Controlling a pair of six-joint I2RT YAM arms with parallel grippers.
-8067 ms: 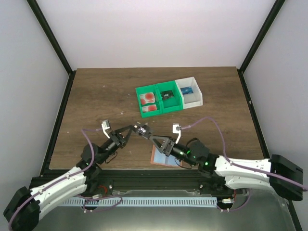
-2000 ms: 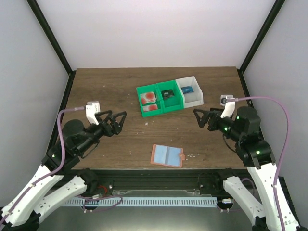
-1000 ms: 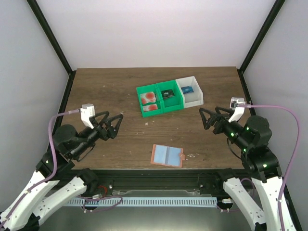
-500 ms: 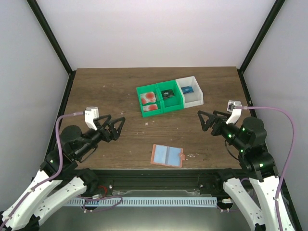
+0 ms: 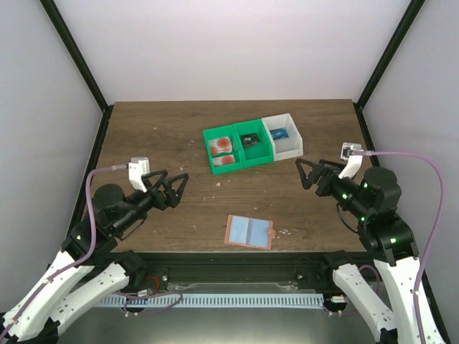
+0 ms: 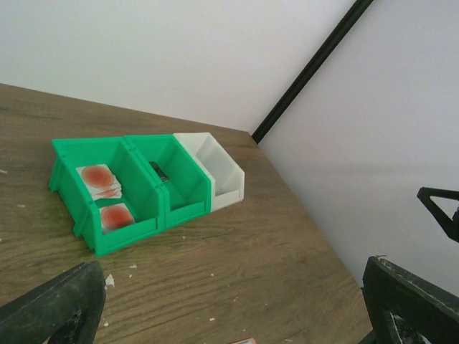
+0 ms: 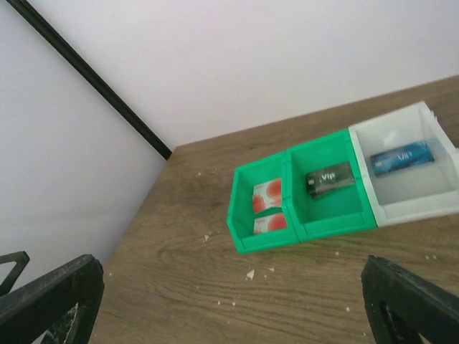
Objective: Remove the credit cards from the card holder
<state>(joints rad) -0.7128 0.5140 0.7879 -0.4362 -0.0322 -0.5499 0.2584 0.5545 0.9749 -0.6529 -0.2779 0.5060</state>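
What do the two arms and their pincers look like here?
The left arm and right arm have white shells near the base and black joints further out. The left pincer and right pincer are black, each with two open triangular-frame fingers. A small white camera block sits on each wrist, trailing a mauve cable. Tiny green lights dot the right arm's black joints.

Behind the card holder [image 5: 248, 232], bins [image 5: 237, 148] — credit cards [image 5: 221, 146] in the leftmost.

Robot lab test cell: bare white walls [image 5: 229, 50], black frame posts [image 5: 75, 54], wood-grain table [image 5: 158, 136], two robot arms [image 5: 79, 265] bolted at 6 o'clock, plastic bins [image 5: 237, 147] toward 12 o'clock.
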